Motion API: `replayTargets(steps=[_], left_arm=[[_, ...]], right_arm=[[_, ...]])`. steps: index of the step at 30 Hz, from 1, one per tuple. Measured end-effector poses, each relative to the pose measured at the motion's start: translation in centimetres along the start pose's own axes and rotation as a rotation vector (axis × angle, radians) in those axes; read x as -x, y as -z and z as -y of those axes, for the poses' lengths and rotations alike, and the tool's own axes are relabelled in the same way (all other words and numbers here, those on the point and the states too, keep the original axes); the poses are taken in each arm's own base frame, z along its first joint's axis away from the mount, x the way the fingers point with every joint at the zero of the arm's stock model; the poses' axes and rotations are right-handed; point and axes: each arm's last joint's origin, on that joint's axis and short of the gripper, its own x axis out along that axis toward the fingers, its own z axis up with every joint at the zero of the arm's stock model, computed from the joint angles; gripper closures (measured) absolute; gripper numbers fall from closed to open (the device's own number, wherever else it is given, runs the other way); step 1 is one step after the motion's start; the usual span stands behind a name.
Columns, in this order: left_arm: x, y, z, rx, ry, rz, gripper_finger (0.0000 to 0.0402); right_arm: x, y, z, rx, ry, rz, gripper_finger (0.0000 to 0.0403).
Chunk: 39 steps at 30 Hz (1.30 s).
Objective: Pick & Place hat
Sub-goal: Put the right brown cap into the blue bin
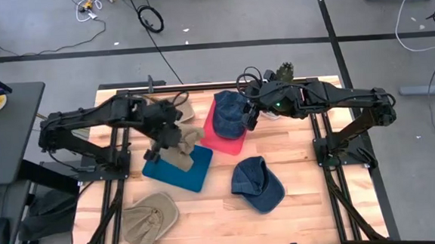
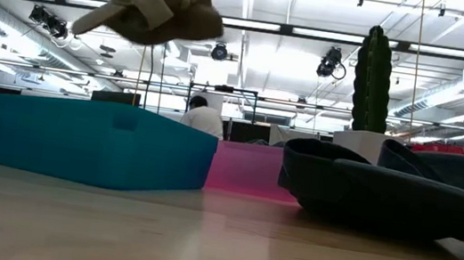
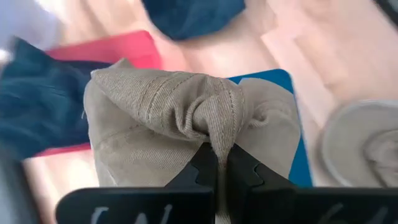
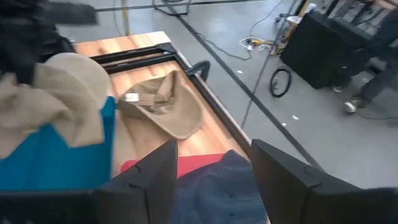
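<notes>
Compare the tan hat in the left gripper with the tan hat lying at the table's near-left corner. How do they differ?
The held tan hat hangs bunched in the shut left gripper, above the blue bin; the loose tan hat lies flat on the table. The held one is crumpled into folds; the loose one is spread out, brim showing. The held one is over a bin; the loose one is beside none. Both share the same tan fabric.

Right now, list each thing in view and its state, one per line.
Left tool: shut on tan hat.
Tan hat: lifted above the blue bin.
Blue bin: on table.
Right tool: open, over the pink bin.
Navy hat: lying on pink bin.
</notes>
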Motion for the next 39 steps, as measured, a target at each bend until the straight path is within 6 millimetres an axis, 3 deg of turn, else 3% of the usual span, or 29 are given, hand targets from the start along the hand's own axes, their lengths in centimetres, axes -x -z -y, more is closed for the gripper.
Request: replayTargets(steps=[8,18,35,39], left_arm=[[-3.5,-0.2,-1.7,0.031,0.126,-0.053,0.0393],[-7.7,-0.1,-2.2,0.078,0.276,-0.179,0.0393],[-12.5,-0.2,-3.1,0.128,0.348,-0.256,0.0393],[-12.7,-0.4,-3.2,0.118,0.332,-0.237,0.0393]], right_arm=[[0.3,0.0,-0.5,-0.076,-0.034,0.003,0.0198],[0.3,0.0,-0.5,-0.117,-0.034,0.005,0.0198],[0.3,0.0,-0.5,-0.109,-0.034,0.004,0.0198],[0.3,0.0,-0.5,-0.104,-0.033,0.002,0.0198]])
